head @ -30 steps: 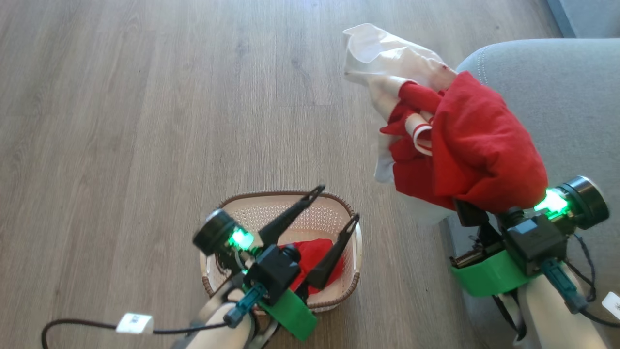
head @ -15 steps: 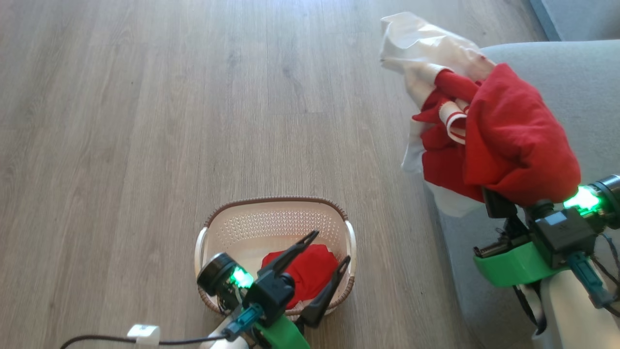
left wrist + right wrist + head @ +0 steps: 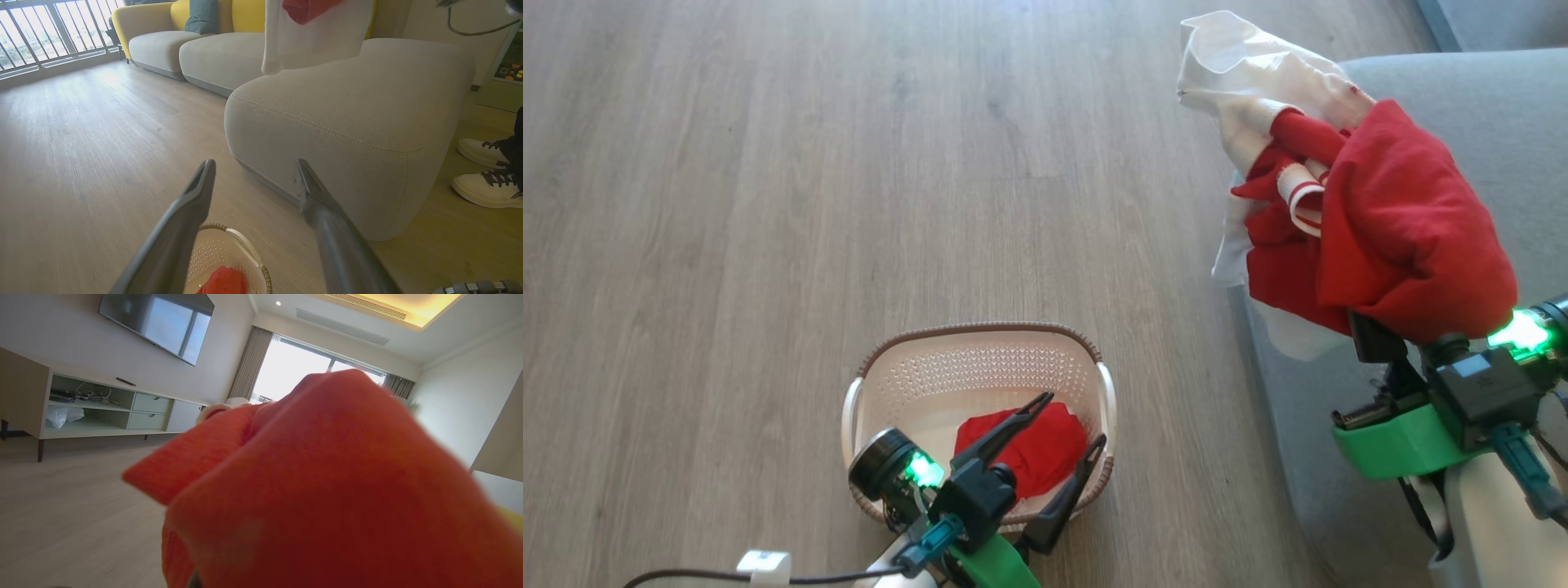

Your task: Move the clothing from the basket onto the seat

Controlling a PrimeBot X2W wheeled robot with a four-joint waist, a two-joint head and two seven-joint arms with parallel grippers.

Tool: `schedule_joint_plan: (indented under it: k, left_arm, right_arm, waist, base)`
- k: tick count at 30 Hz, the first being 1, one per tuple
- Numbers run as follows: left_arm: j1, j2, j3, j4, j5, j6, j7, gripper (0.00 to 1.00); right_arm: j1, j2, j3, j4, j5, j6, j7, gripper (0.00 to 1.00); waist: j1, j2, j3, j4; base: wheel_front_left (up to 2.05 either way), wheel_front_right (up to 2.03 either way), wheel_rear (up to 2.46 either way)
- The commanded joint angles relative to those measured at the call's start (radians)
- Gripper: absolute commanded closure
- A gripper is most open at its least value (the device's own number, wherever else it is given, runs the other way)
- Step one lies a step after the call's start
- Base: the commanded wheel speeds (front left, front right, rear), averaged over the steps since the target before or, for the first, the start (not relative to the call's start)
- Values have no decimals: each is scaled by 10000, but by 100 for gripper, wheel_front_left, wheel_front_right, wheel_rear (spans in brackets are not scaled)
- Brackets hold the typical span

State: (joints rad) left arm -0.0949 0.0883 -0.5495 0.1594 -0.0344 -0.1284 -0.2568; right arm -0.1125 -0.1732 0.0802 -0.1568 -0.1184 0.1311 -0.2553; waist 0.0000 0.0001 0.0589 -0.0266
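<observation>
Closest in, the left end effector [image 3: 1074, 418] hovers just above the basket [image 3: 980, 328] with its two dark fingers spread wide and nothing between them. That looks like a ready pose for the next pick. Under it, one red garment [image 3: 1045, 453] lies crumpled in a small heap on the basket's near side, with the perforated bottom bare around it, so half the job is left. Off to the right and higher, the right end effector [image 3: 1376, 339] has its fingers buried in cloth. The other red garment [image 3: 1405, 237] hangs from it in the air, so it reads as clamped on that bundle. The fabric is bright red, soft and bunched, with a white striped cuff poking out and the white lining [image 3: 1258, 73] flopping loose towards the wooden floor [image 3: 768, 204]. It's carried high, I'd say, so the trailing lining clears the edge. Beyond it sits the grey seat [image 3: 1486, 90], with the bundle over its far left corner and not yet set down.
</observation>
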Motion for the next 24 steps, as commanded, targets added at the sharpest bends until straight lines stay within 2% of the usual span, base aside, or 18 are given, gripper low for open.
schedule_joint_plan:
  k: [1, 5, 15, 24]
  left_arm:
    - [-294, -117, 323, -389, 45, 17, -49, 0]
    - [-398, -93, 215, -401, 124, 4, -49, 0]
    - [-791, -5, -66, -594, 203, -8, -49, 0]
    - [-1021, 108, -73, -812, 210, 41, -49, 0]
  right_arm:
    - [-305, -127, 117, -368, -103, -4, -65, 100]
    - [-372, -129, -8, -389, -189, -4, -65, 100]
    - [-475, 33, -507, -534, -256, -4, -65, 100]
    - [-491, 251, -779, -611, -273, -4, -65, 100]
  waist:
    - [0, -1, 45, -134]
    - [0, -1, 192, -481]
    - [0, -1, 782, -2193]
    - [0, -1, 1060, -3386]
  base:
    - [0, 0, 0]
    - [0, 0, 0]
    - [0, 0, 0]
    - [0, 0, 0]
